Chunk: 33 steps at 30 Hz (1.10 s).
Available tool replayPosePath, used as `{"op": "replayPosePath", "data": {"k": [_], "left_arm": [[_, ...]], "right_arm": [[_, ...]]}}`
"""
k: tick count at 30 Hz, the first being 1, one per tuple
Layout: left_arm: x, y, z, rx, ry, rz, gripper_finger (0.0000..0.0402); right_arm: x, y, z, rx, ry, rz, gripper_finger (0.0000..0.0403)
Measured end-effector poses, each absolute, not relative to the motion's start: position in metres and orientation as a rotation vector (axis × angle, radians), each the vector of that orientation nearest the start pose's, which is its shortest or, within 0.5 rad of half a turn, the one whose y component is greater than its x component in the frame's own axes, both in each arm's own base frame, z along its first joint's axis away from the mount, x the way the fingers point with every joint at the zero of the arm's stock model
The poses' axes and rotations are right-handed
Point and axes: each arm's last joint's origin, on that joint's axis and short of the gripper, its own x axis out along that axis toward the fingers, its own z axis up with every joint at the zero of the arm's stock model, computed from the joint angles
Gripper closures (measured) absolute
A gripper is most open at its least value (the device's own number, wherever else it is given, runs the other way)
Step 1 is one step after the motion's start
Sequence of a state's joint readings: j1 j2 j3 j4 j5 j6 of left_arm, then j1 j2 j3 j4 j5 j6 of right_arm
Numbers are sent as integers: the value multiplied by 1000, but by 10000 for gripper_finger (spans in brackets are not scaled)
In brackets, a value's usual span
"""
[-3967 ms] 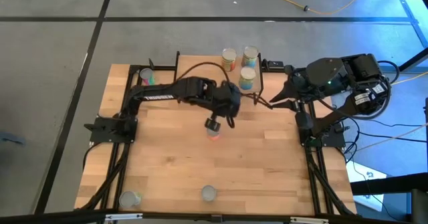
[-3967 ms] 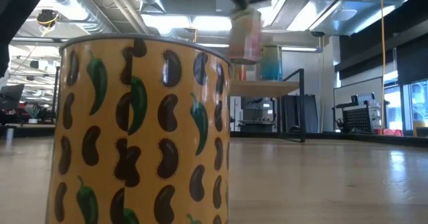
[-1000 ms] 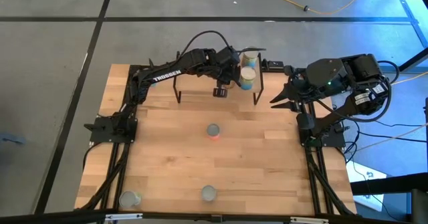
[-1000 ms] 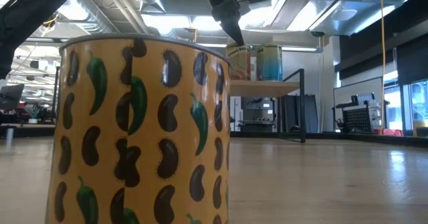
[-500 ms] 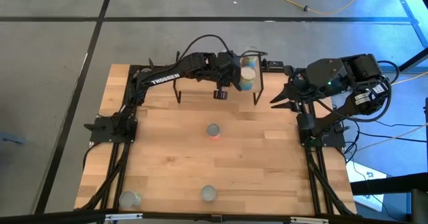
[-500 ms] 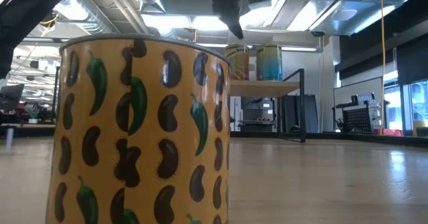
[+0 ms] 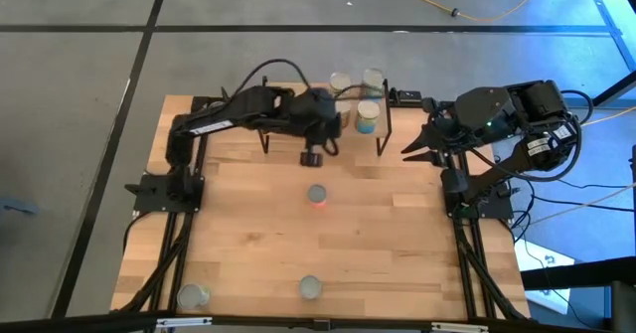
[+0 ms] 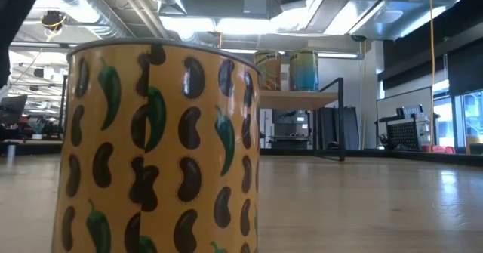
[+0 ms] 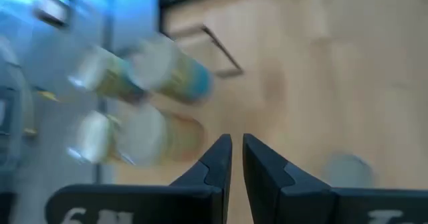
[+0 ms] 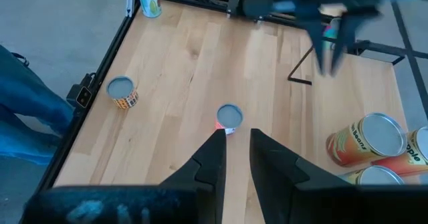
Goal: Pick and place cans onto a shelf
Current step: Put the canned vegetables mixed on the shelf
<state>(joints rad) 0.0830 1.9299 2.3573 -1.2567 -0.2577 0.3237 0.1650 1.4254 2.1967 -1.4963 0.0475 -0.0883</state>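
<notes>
The shelf (image 7: 348, 126) stands at the table's far middle with four cans on its plank (image 7: 340, 82) (image 7: 372, 78) (image 7: 367, 117). The low view shows two of them (image 8: 269, 70) (image 8: 304, 70). My left gripper (image 7: 313, 157) hangs in the air just in front of the shelf. Its fingers (image 9: 237, 147) are a narrow gap apart with nothing between them. An orange-red can (image 7: 317, 195) stands upright on the table's middle, nearer than that gripper. My right gripper (image 10: 238, 140) waits raised at the far right, narrowly open and empty.
A yellow bean-patterned can (image 7: 309, 288) stands at the near middle and fills the low view's left (image 8: 162, 147). Another can (image 7: 191, 295) stands at the near left corner. Black frame rails run along the table's left and right edges.
My left gripper has drawn back from the cans on the shelf toward the table's near edge and a little left. It has also risen, leaving the low view at the top. It carries nothing. The cans on the shelf stay where they were.
</notes>
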Motion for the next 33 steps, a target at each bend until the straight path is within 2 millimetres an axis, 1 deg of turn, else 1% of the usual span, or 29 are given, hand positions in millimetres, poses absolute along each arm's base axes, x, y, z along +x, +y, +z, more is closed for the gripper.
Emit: {"op": "replayPosePath", "data": {"k": [3, 5, 7, 9, 12, 15, 19, 23, 25, 29, 33], "left_arm": [[360, 19, 440, 343, 916, 117, 370], [350, 6, 440, 318, 975, 75, 370], [341, -5, 439, 262, 1020, 64, 370], [332, -13, 438, 180, 1081, 95, 370], [329, -22, 440, 47, 1056, 157, 370], [319, -31, 446, -40, 1033, 183, 370], [305, -44, 450, -151, 1023, 202, 370], [285, -55, 451, -326, 1035, 230, 370], [274, -63, 446, -388, 1057, 246, 370], [255, -81, 426, -497, 1182, 234, 370], [232, -104, 404, -531, 1337, 177, 370]], "right_arm": [[185, 30, 514, -174, 723, 169, 334], [185, 30, 514, -192, 725, 191, 334], [184, 31, 513, -197, 728, 212, 334], [184, 31, 513, -205, 728, 217, 334], [184, 31, 513, -221, 727, 223, 334], [184, 31, 513, -243, 728, 231, 334], [183, 30, 511, -273, 746, 244, 334], [181, 30, 510, -274, 766, 246, 334], [181, 30, 510, -276, 767, 247, 334], [181, 30, 510, -313, 765, 262, 334], [181, 30, 510, -323, 764, 267, 334]]}}
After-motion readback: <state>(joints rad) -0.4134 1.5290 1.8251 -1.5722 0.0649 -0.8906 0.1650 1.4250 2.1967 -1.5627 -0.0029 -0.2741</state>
